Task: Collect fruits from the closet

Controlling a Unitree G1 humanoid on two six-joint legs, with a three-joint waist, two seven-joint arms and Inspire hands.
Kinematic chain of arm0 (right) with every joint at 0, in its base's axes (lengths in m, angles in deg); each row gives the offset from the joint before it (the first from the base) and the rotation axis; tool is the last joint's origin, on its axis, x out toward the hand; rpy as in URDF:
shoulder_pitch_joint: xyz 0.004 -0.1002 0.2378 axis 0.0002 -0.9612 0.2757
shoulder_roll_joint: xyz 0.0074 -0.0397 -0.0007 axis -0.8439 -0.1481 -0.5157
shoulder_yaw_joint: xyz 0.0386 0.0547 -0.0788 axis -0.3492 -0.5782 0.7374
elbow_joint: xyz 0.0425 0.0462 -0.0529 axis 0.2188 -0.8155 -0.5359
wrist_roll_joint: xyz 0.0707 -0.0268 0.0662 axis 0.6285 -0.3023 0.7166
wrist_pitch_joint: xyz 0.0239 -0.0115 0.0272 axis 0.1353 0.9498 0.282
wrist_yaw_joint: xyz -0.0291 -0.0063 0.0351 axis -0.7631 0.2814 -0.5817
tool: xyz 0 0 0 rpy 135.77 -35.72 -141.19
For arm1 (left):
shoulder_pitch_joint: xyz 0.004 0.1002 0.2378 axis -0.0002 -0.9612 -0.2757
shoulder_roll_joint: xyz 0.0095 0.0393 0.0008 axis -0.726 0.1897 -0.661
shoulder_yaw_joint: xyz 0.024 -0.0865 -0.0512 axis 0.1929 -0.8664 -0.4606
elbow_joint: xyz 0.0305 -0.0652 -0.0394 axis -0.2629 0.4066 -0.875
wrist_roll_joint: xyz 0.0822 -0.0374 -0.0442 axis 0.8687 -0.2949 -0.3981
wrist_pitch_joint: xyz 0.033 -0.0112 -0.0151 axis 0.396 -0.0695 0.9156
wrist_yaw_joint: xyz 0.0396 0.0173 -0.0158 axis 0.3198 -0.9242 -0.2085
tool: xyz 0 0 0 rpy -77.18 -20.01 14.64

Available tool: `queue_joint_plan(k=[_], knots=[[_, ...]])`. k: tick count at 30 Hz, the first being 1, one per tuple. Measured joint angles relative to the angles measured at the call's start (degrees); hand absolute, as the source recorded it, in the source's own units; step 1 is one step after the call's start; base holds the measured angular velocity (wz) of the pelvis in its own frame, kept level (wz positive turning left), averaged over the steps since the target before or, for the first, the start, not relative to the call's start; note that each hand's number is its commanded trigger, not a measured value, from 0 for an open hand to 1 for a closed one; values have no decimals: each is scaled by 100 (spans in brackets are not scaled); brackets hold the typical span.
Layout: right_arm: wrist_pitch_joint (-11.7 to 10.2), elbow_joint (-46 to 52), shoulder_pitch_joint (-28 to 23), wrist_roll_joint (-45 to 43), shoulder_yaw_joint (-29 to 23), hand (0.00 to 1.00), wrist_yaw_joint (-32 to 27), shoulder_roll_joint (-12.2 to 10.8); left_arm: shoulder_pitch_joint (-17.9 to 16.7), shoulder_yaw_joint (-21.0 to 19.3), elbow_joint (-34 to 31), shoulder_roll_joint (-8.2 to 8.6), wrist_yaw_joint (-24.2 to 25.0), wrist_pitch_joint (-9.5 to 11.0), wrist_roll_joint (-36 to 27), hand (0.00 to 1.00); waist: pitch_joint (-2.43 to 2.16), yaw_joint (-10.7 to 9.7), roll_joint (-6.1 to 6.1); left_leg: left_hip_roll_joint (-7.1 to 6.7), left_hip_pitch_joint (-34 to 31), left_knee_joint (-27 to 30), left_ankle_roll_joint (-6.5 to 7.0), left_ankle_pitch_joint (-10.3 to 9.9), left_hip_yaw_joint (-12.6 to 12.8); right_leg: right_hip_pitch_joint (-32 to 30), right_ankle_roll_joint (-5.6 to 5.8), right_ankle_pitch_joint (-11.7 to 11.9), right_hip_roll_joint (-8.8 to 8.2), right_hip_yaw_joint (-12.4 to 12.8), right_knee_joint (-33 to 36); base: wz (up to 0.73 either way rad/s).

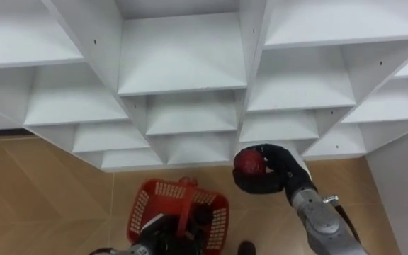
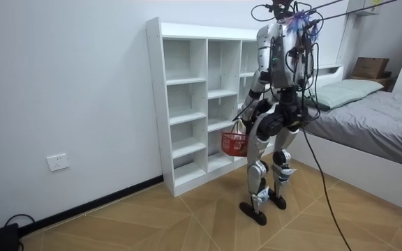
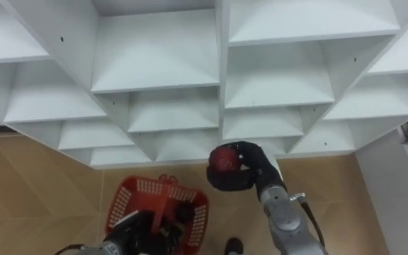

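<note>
Robot standing right at white closet [image 1: 183, 64]. Right hand [image 1: 269, 178] curled tight round red fruit [image 1: 248, 163], held in front of lower shelves. Left hand [image 1: 163, 232] wrapped on handle of red basket [image 1: 144, 205], basket hanging clear of floor, near fruit.

The robot stands facing the white closet [image 2: 187, 104], red basket [image 2: 234, 143] at its thigh
</note>
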Motion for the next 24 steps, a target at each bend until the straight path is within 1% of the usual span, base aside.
queue_joint_plan(k=[3, 4, 7, 10, 12, 14, 17, 21, 23, 24], knots=[[-26, -225, -62, 5, 104, 100, 165, -16, 11, 15, 0, 50, 15, 89, -8, 100, 10, 2, 39, 37, 136, -2, -20, -27, -6, 173, -6, 8, 39, -16, -93, 0], [-26, -380, -62, -1, 195, 100, 185, -14, 10, 29, 0, 45, 54, 120, -40, 100, 11, -1, 55, 48, 208, -9, -32, -44, -7, 259, -8, 9, 60, -33, -131, 0], [-27, -432, -158, -11, 224, 100, 272, -27, 9, 20, -8, 20, 208, 215, -64, 100, 22, -73, 102, 32, 347, -25, -45, -70, -2, 384, -13, -3, 73, -26, -135, -1], [-70, -431, -168, -28, 216, 100, 379, -32, -69, 18, -339, -15, 303, 251, -127, 100, 23, -137, 103, 34, 424, -32, -58, -82, 11, 446, -14, -6, 91, 4, -143, -6], [-81, -400, -165, -55, 199, 100, 407, -31, -104, 16, -539, -15, 412, 279, -188, 100, 22, -135, 102, 38, 528, -68, -62, -91, 29, 541, -13, -9, 104, 22, -176, -5], [-118, -363, -165, -53, 223, 100, 449, -35, -119, 42, -627, -12, 556, 404, -299, 100, 25, -169, 95, 37, 733, -148, -74, -99, 39, 739, -1, -34, 117, 30, -234, 0], [-132, -166, -166, -39, 230, 100, 621, -25, -122, 78, -807, -13, 668, 433, -290, 100, 25, -179, 94, 29, 894, -192, -82, -119, 39, 873, 6, -68, 120, 61, -236, 0], [-145, -32, -168, -52, 310, 100, 701, -34, -190, 122, -1039, -25, 734, 442, -290, 100, 24, -234, 92, 29, 1011, -199, -92, -155, 39, 982, 10, -120, 127, 91, -226, 0], [-145, -11, -175, -49, 320, 100, 799, -32, -258, 126, -1181, -102, 806, 442, -291, 100, 25, -265, 90, 27, 1103, -199, -98, -184, 38, 1073, 16, -156, 133, 109, -225, -2], [-145, -9, -174, -48, 320, 100, 811, -24, -271, 126, -1206, -108, 825, 442, -292, 100, 26, -264, 89, 26, 1133, -199, -101, -195, 38, 1096, 19, -165, 137, 129, -221, -4]])
